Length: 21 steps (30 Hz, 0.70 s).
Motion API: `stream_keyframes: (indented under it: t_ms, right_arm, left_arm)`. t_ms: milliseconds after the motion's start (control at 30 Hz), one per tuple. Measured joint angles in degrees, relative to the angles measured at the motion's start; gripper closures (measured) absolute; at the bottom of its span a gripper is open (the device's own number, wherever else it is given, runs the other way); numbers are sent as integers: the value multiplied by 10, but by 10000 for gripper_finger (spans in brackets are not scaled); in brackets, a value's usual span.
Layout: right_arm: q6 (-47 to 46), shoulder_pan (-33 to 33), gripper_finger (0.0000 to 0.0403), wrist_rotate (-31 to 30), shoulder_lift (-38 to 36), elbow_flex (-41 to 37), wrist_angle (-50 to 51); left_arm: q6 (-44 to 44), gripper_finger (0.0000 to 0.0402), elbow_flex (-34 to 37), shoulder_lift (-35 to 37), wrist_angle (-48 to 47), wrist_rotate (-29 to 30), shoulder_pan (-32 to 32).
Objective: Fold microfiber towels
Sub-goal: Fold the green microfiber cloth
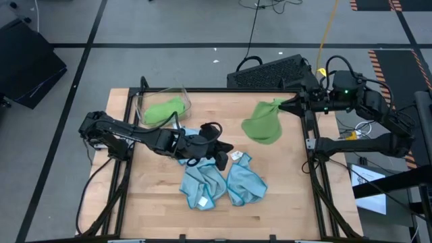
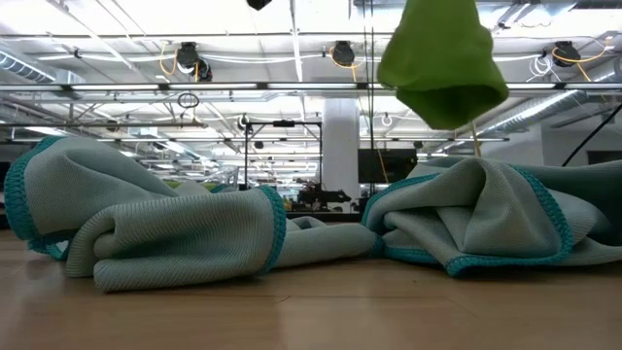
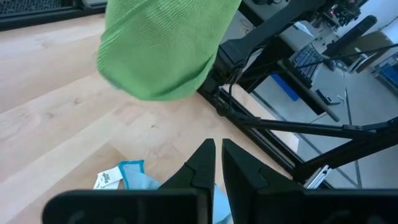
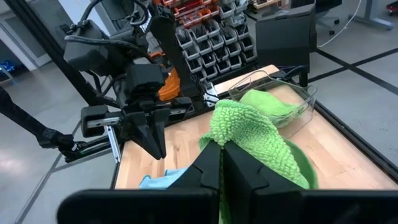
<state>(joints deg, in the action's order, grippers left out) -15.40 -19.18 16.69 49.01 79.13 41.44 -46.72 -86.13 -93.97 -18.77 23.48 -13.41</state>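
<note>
The left arm is seen stretched over the table [image 1: 270, 202], its left gripper [image 1: 221, 160] well above the blue towels [image 1: 219, 183]. In the left wrist view its fingers [image 3: 202, 163] are nearly shut with only a thin slit between them, and nothing is held.

Behind it, a clear bin [image 1: 145, 101] sits at the far left corner with a green towel [image 1: 164, 110] bunched inside.

At centre, the blue towels lie crumpled in a heap, touching each other; how many there are cannot be told. Fine ribbed weave, teal stitched edges and rounded rolls are shown in the low view. A small white tag [image 1: 237, 155] lies at the heap's edge.

To the right, a second green towel [image 1: 263, 123] is hung in the air, pinched at one corner by the right gripper [image 1: 283, 104], which is clamped shut on it. The cloth droops in a bag-like shape, clear of the table; a looped, nubby weave is shown in the right wrist view.

Step judged: pick-up and lift of one towel before spreading; no fold is made yet. Next, the towel would need to be lowered onto bare wood and laid flat, probably with a second corner taken by the left gripper, which would have to be opened first.
</note>
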Motion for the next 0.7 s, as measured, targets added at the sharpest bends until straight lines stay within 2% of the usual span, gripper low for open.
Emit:
stream_keyframes:
  t_ms: [200, 433, 700]
  right_arm:
    - [9, 0, 401, -1, 7, 0, 1]
    - [-3, 0, 401, -1, 8, 0, 0]
    - [-4, 0, 401, -1, 8, 0, -1]
  left_arm:
    - [-20, 371, 0, 0, 40, -22, 6]
    - [16, 371, 0, 0, 162, -21, 36]
    - [16, 371, 0, 0, 158, -47, 67]
